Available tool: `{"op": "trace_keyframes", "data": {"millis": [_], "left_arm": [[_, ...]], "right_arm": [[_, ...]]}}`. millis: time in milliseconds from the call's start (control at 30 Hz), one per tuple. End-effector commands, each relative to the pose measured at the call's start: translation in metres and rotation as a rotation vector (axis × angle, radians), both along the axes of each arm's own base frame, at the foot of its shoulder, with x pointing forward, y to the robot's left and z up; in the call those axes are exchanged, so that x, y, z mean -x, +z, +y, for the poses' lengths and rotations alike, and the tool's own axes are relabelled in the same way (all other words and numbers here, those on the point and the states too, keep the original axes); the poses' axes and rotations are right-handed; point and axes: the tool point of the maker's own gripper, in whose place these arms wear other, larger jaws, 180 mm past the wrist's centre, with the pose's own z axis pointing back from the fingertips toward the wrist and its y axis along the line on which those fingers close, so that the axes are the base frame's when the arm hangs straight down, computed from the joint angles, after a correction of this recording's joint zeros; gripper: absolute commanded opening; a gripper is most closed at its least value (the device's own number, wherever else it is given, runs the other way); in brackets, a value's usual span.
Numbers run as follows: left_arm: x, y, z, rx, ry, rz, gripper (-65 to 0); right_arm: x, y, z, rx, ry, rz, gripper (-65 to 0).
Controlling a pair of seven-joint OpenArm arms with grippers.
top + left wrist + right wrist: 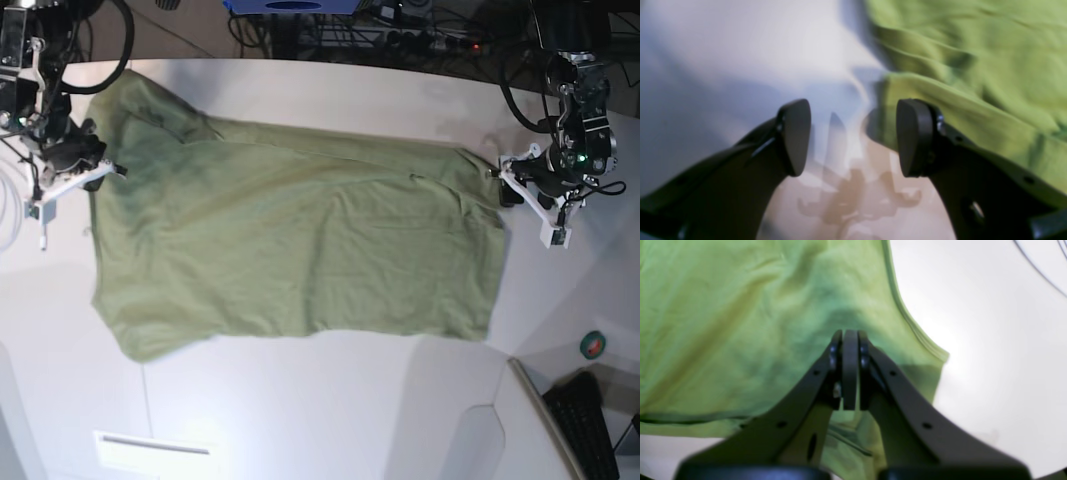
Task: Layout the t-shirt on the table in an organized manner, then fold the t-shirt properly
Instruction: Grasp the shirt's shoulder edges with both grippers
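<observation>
Green t-shirt (300,240) spread flat across the white tabletop (330,410), a bit wrinkly. Left claw (853,136) partly open just beside the shirt's edge, holding nothing. Right claw (850,370) shut just above the cloth at the other side, holding nothing.

A broad white table (330,400) with a curved far edge is carrying an olive-green t-shirt (300,250), which is lying spread flat across its middle, wrinkled and running from one side toward the other. Bare tabletop is showing all around the cloth, and a thin dark seam line is crossing the near surface.
</observation>
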Motion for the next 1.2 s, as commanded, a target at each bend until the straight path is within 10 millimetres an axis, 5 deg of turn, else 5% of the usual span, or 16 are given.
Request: {"op": "trace_keyframes", "data": {"millis": [0, 300, 500, 1167], "left_arm": [[-0.011, 0.011, 0.003, -0.009, -0.008, -0.040, -25.8], [-0.028, 0.015, -0.007, 0.013, -0.015, -0.070, -25.8], [-0.036, 0.016, -0.031, 0.067, -0.107, -0.080, -25.8], [-0.027, -0.009, -0.025, 0.100, -0.068, -0.005, -26.3]], "right_arm": [[-0.009, 0.010, -0.005, 0.018, 0.009, -0.044, -65.0], [-0.008, 0.009, -0.004, 0.016, 0.008, -0.041, -65.0], [-0.008, 0.009, -0.005, 0.018, 0.008, -0.041, -65.0], [-0.009, 0.010, -0.005, 0.018, 0.008, -0.042, -65.0]]}}
